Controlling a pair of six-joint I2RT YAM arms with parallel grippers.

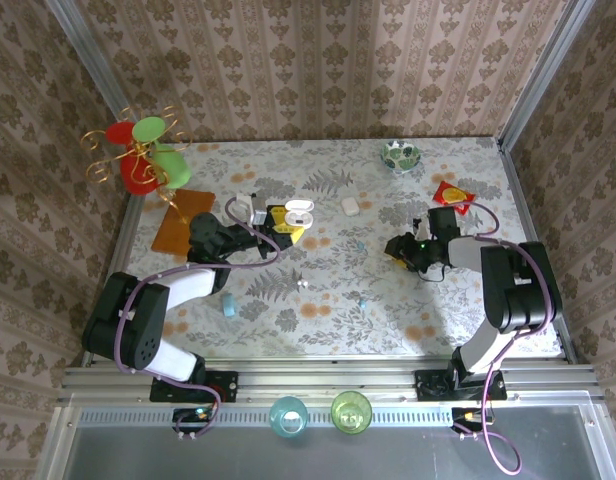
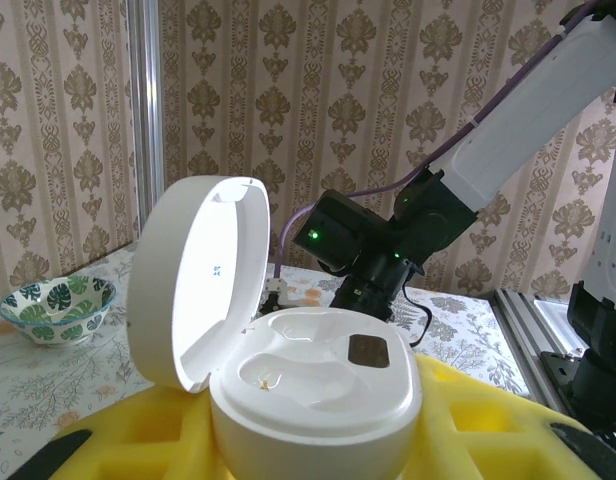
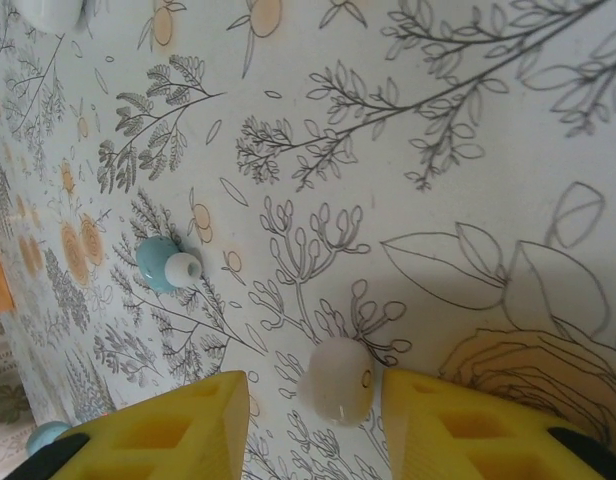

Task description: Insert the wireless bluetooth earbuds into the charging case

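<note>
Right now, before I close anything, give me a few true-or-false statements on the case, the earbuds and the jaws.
1. The white rounded plastic charging case between the jaws of the left gripper has its lid open. True.
2. Its two recesses hold earbuds. False: both are empty.
3. A small white plastic earbud lies on the leaf-patterned table between the jaws of the right gripper. True.
4. Those jaws are shut on it. False: they stand apart, with a gap on one side.
</note>
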